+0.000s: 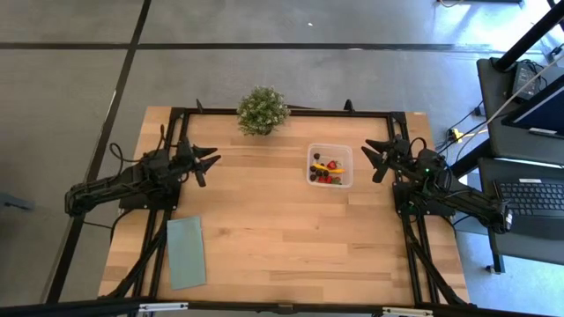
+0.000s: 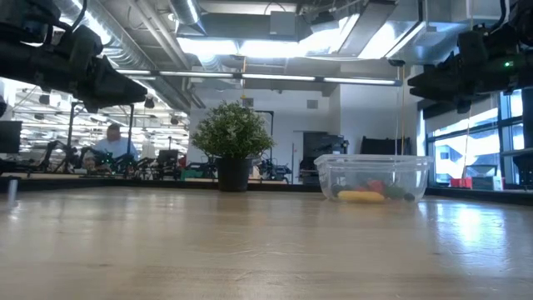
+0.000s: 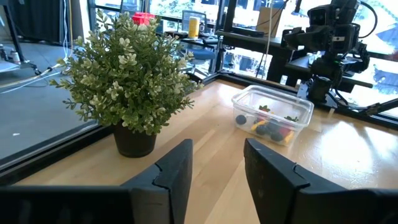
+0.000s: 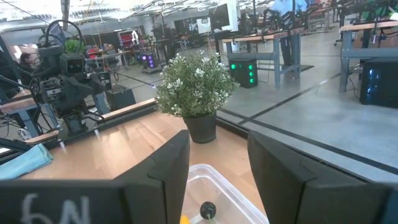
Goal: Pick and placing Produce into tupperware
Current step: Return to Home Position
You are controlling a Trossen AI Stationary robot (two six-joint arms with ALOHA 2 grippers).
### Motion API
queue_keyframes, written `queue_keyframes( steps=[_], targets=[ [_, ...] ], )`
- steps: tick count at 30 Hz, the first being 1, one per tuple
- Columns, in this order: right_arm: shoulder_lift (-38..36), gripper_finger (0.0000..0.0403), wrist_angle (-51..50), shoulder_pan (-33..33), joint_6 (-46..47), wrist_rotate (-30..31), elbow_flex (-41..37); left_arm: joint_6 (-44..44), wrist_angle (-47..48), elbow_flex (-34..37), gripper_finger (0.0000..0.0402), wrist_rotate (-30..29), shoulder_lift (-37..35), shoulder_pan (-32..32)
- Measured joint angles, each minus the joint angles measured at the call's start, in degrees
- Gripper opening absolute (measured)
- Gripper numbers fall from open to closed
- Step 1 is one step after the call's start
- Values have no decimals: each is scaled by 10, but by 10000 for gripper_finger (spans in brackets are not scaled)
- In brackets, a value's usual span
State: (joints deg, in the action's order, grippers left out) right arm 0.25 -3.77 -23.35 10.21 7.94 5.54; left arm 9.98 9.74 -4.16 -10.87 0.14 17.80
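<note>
Left hand (image 1: pixel 210 167) and right hand (image 1: pixel 370 163), both spread, flank one tupperware (image 1: pixel 310 165).

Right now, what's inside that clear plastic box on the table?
Small toy produce lies in the clear box: a yellow piece, red pieces, dark berries. Anything beneath the pile is covered, so no exact count.

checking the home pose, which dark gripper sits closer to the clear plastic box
The dark right gripper, just beside the clear plastic box; the dark left gripper sits much farther off.

Clear plastic tupperware (image 1: pixel 343 153) (smooth wooden table (image 1: pixel 291 231))
</note>
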Motion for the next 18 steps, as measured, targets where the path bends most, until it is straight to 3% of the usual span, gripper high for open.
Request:
queue_keyframes(
  steps=[18],
  targets=[
    [0, 165, 0, 0, 0, 0, 0, 0, 0, 0, 148, 0, 0, 0]
  ],
)
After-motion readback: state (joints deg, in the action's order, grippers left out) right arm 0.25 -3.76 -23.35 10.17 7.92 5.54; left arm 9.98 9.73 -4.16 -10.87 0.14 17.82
